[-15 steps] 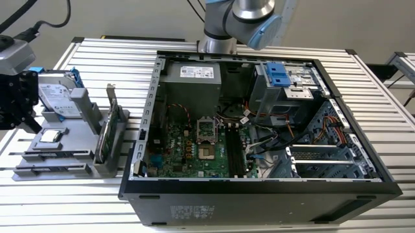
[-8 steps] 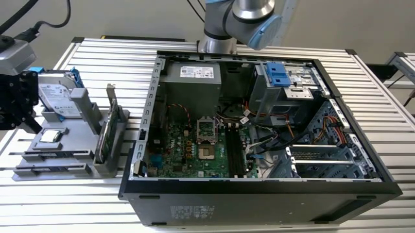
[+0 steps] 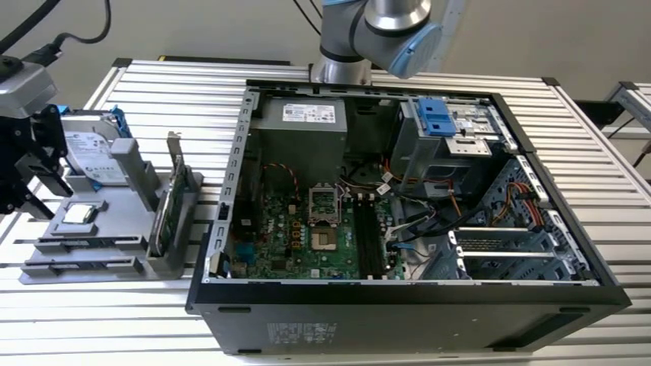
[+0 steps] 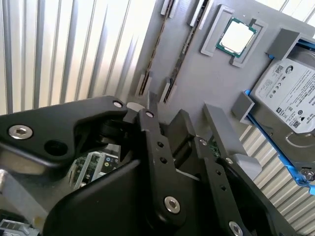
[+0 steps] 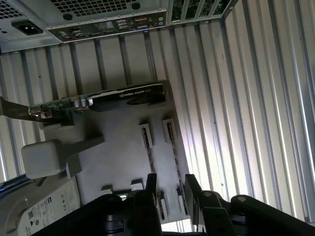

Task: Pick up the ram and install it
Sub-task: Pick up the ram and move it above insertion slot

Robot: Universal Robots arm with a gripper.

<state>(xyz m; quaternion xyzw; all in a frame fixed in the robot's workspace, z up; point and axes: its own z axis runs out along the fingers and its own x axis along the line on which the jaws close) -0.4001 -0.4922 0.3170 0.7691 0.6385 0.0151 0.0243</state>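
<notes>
Two ram sticks stand on edge in the holders of a grey fixture [image 4: 216, 78]; in the second wrist view they show as thin dark strips, one ram stick [image 4: 156, 46] beside the other [image 4: 186, 49]. In the exterior view the ram [image 3: 87, 242] lies along the fixture's front, at the view's left. My black gripper [image 3: 29, 191] hangs over that fixture. Its fingers [image 5: 151, 189] stand apart in the first wrist view, with nothing between them. The gripper [image 5: 170, 183] is above the end holders of the ram rows, clear of the sticks. The motherboard slots [image 3: 368, 240] sit inside the open case.
The fixture also carries a hard drive [image 4: 290, 93], a processor chip [image 4: 237, 37] and a green card with a metal bracket [image 5: 98, 101]. The open computer case [image 3: 407, 293] fills the middle of the slatted metal table [image 3: 600, 152]. Cables lie inside the case.
</notes>
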